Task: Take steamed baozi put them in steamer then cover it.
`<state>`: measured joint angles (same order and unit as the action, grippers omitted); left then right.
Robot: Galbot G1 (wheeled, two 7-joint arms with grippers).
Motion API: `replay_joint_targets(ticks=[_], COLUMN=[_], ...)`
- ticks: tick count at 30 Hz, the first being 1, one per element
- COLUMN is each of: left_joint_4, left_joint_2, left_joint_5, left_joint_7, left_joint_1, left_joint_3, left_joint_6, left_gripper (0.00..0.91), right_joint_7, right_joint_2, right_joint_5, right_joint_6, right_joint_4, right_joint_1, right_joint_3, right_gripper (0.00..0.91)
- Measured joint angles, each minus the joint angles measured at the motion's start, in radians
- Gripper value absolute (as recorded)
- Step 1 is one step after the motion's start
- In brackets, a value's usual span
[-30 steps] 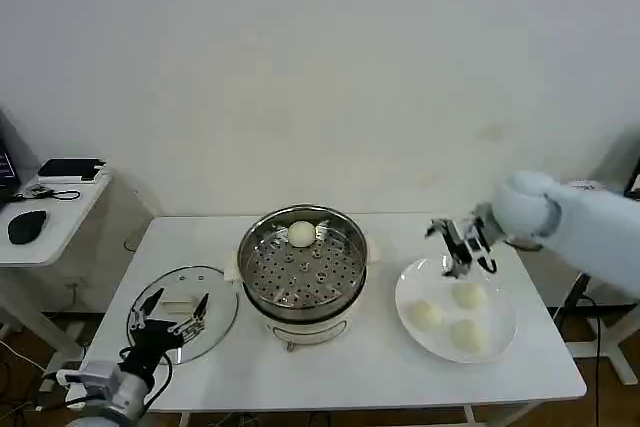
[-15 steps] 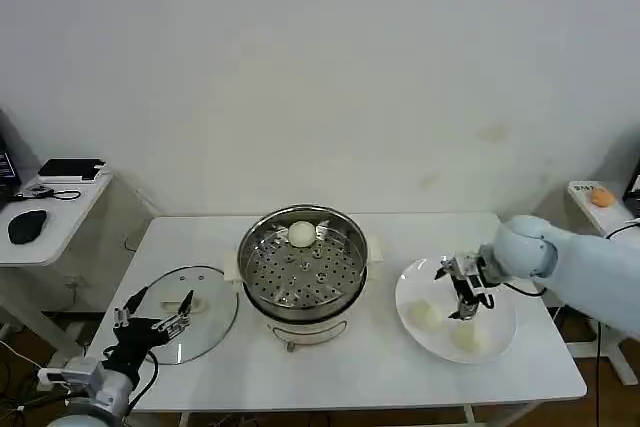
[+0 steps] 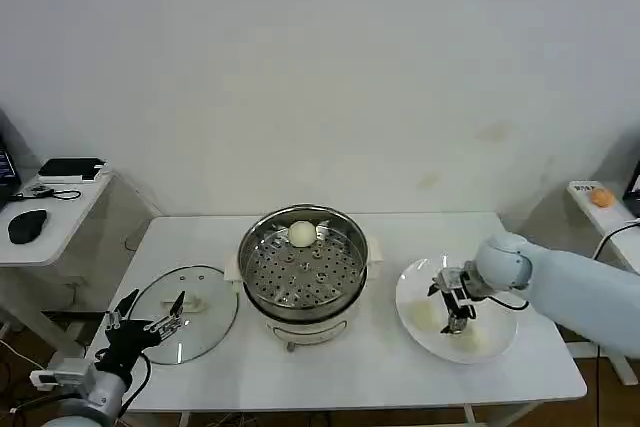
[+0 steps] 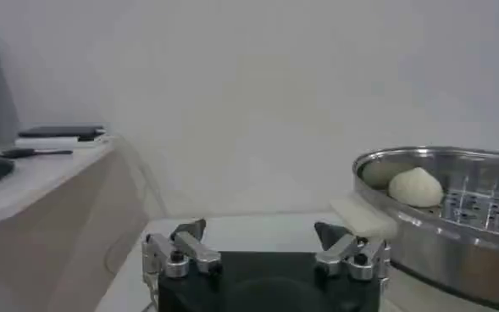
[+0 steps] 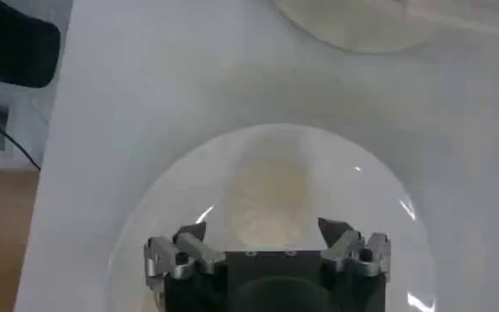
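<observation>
Right gripper [image 3: 452, 309], fingers spread, has dropped onto plate [image 3: 500, 336], partly hiding baozi [image 3: 424, 314] | left gripper [image 3: 146, 314] spread beside cover [image 3: 205, 319]

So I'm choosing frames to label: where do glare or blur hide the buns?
Head view: the baozi on the plate wash out pale beside the right gripper. Right wrist view: a bun is soft-edged, with glints on the plate rim. Left wrist view: the steamer bun reads clearly.
</observation>
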<state>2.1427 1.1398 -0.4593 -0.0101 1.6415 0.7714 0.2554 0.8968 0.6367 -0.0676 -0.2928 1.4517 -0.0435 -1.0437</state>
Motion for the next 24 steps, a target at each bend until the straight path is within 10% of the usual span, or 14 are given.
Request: replay_joint_targets(ticks=[24], left_joint_4=[0.01], left_joint_2=[0.005], left_joint_5=[-0.001], left_joint_7=[-0.001], left_joint_1=[0.005], left_joint_3=[0.007], left_joint_6=[0.0], left_gripper=[0.907], right_joint_7=[0.013], right_joint_2=[0.029], right_joint_5=[0.032], right_joint_6=[0.002], right_joint_4=[-0.043], right_joint_1=[0.048], right_joint_3=[0.054], right_gripper=[0.665])
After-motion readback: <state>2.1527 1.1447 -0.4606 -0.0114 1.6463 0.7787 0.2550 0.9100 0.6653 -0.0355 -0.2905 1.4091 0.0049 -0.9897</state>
